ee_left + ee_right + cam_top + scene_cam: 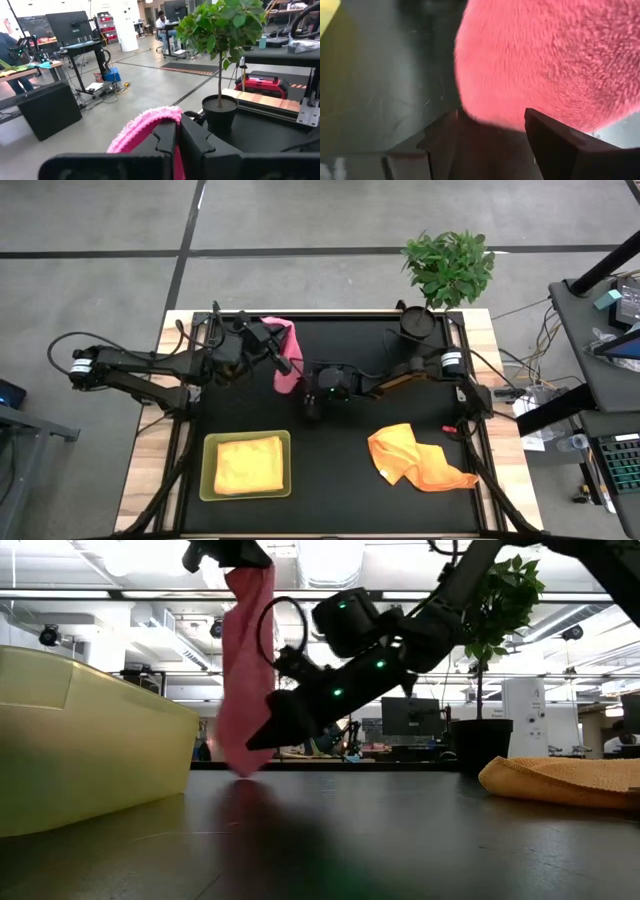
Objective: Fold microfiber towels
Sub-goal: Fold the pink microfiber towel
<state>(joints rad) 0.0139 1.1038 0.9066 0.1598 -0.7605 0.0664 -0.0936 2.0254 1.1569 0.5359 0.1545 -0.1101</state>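
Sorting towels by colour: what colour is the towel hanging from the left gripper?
Pink towel, clearest in the low view.

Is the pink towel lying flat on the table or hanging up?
Hanging. The left hand, shut on its top edge, holds the pink towel up so it drapes down, its lower end near the open right hand.

left tool clamped, right tool spread.
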